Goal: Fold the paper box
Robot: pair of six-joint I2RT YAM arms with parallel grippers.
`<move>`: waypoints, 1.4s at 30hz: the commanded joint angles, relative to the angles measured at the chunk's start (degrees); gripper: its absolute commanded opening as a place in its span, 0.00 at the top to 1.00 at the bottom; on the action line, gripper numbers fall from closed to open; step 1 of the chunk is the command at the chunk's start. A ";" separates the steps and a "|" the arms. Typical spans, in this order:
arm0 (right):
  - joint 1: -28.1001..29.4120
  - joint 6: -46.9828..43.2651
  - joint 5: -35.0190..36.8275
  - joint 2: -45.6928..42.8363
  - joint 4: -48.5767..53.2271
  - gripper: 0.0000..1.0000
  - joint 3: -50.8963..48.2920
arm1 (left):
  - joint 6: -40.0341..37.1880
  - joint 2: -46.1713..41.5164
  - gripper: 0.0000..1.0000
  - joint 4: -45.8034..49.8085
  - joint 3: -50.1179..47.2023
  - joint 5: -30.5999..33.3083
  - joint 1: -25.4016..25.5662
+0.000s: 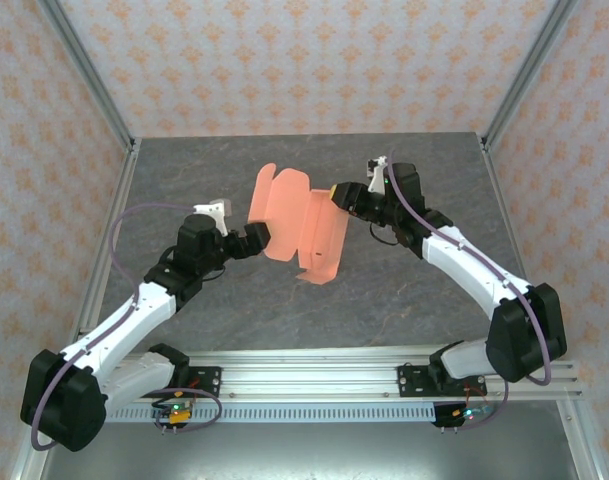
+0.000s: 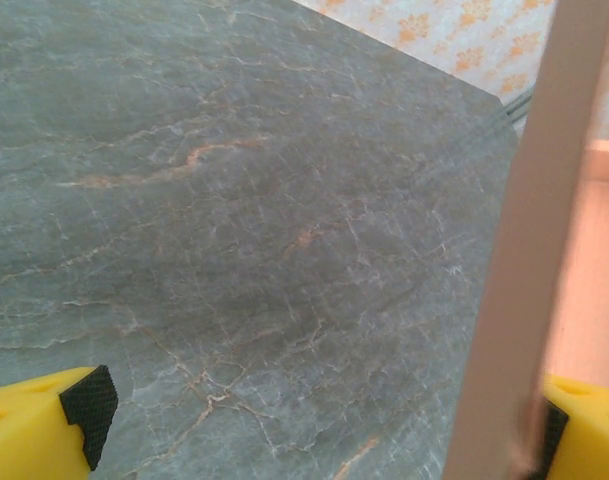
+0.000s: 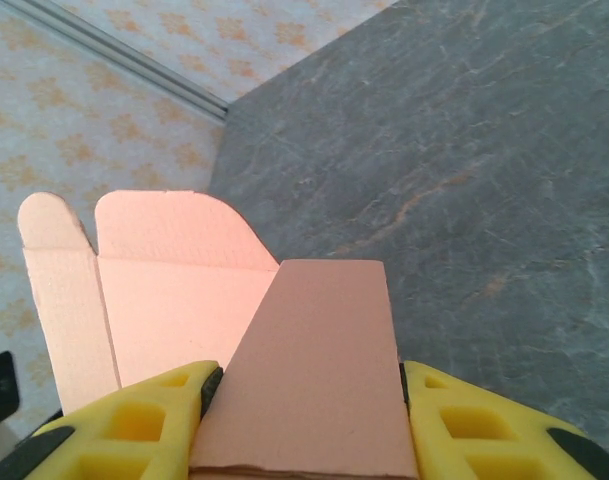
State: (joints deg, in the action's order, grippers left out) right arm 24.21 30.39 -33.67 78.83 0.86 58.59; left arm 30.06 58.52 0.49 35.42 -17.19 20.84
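Observation:
The paper box (image 1: pixel 299 225) is a salmon-orange die-cut sheet with rounded flaps, held above the table between both arms. My right gripper (image 1: pixel 341 196) is at its upper right edge. In the right wrist view, the yellow fingers (image 3: pixel 134 420) press both sides of a folded panel (image 3: pixel 319 340), shut on it, with the rest of the sheet spreading away to the left. My left gripper (image 1: pixel 256 240) is at the sheet's left edge. In the left wrist view it (image 2: pixel 319 410) stands wide open, with a strip of the card (image 2: pixel 524 250) running past the right finger (image 2: pixel 584 430).
The grey marbled table (image 1: pixel 404 290) lies beneath the sheet. Patterned walls and metal frame posts (image 1: pixel 89 80) close in the back and sides. A metal rail (image 1: pixel 314 375) carrying the arm bases runs along the near edge.

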 commanded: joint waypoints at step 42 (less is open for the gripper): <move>-5.25 -6.18 -27.16 16.67 14.37 0.17 14.75 | -18.08 -2.11 1.00 2.47 5.18 -15.49 0.23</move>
State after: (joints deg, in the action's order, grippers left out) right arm 18.35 23.18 -56.03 95.04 15.51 72.29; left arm 13.39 56.40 4.45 39.31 -30.72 20.62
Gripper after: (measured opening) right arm 0.829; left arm 0.061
